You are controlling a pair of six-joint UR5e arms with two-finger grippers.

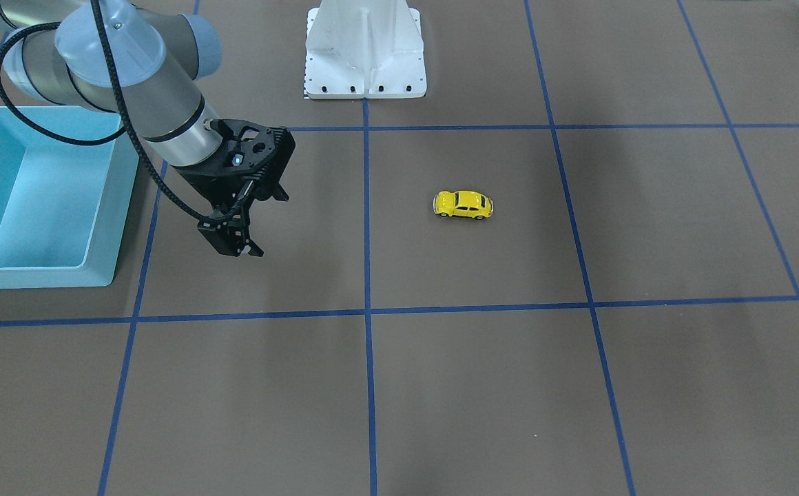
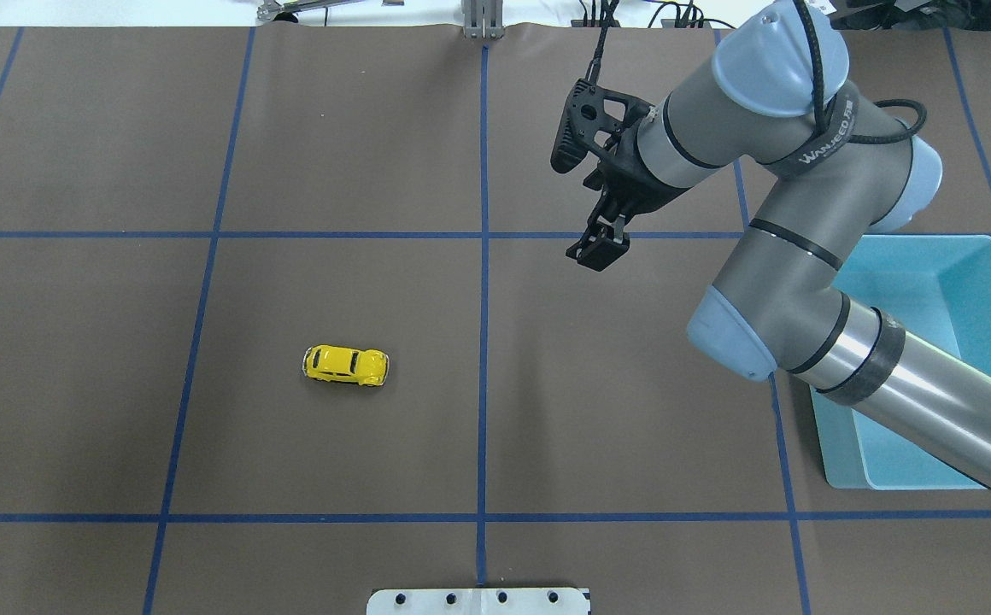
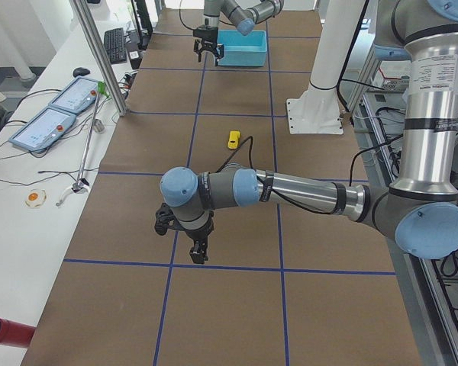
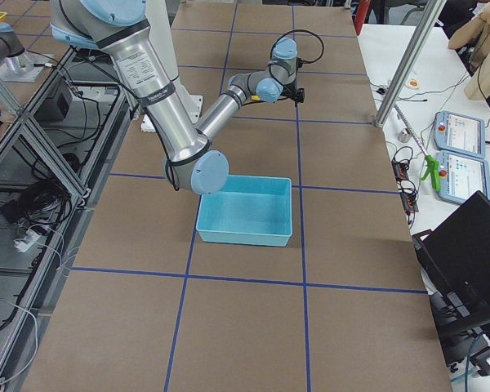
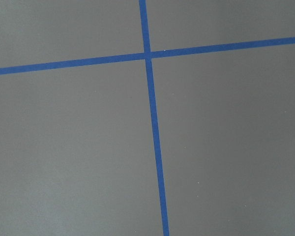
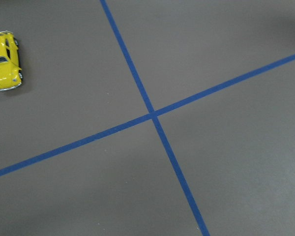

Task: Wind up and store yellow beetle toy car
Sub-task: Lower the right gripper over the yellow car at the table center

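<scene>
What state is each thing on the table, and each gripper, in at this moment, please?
yellow beetle toy car: upright on its wheels on the table, touched by no gripper.
blue bin: upright, empty.
right gripper: open, holding nothing, between bin and car.
left gripper: away from the car; open or shut cannot be told.

Looking at a robotics lab here, going by the blue tape grid (image 2: 483, 342), teach pendants (image 3: 75, 95) and aluminium posts (image 3: 101, 57).
</scene>
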